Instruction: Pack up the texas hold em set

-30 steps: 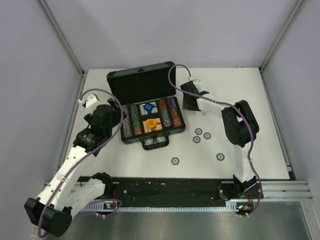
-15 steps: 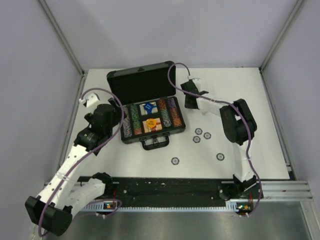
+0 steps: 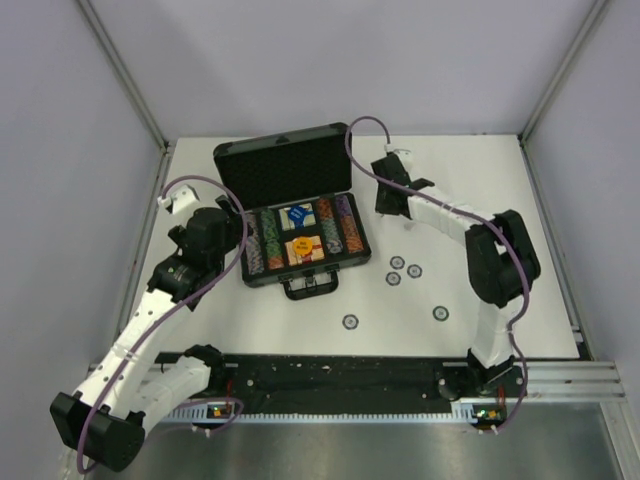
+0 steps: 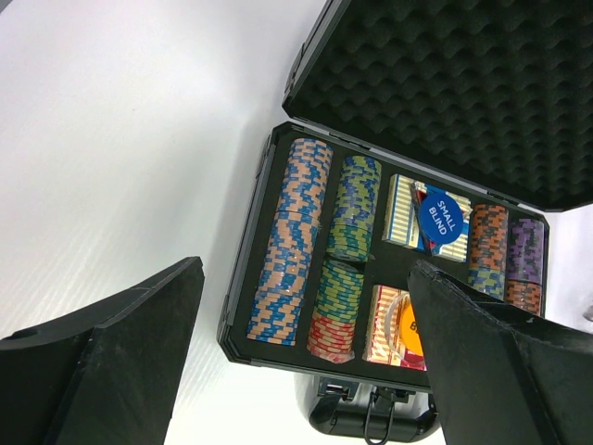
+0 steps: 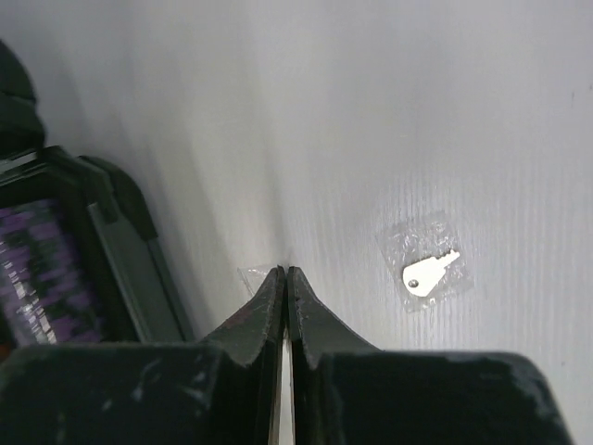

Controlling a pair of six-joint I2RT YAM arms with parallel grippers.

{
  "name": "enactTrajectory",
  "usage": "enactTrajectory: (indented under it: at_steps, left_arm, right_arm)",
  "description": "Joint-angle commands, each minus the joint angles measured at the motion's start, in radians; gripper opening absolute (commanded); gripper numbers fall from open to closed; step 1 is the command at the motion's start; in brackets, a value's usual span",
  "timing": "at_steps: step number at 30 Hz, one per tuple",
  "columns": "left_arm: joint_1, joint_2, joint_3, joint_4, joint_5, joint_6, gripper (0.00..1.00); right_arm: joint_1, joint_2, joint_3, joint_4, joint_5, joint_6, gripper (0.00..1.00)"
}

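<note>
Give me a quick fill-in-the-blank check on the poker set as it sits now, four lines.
The briefcase lid stands ____.
____ loose chips lie on the table outside it.
The blue disc reads SMALL ____.
The right gripper is ____, near a bagged key.
Missing: open; five; BLIND; shut.

Probably a robotics lab: plain grey panels (image 3: 80, 120) enclose a white table (image 3: 300, 330).
</note>
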Motion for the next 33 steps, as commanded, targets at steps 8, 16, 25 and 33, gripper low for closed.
enactTrajectory:
  at_steps: [8,16,25,33]
  left_arm:
    - [0.005,-0.018,0.016,0.022,-0.017,-0.001,0.97]
    - [0.005,-0.049,-0.002,0.002,-0.012,-0.014,0.97]
    - [0.005,-0.069,-0.016,0.003,-0.006,-0.021,0.97]
    - [0.007,-0.083,-0.019,-0.004,-0.015,-0.017,0.97]
  right_arm:
    - [0.202,-0.281,-0.055,0.051,-0.101,-0.013,0.0]
    - [0.371,-0.133,0.07,0.153,-0.122,-0.059,0.0]
    - [0.418,0.013,0.212,0.159,-0.147,-0.108,0.01]
    - [0.438,0.131,0.317,0.165,-0.144,-0.133,0.03]
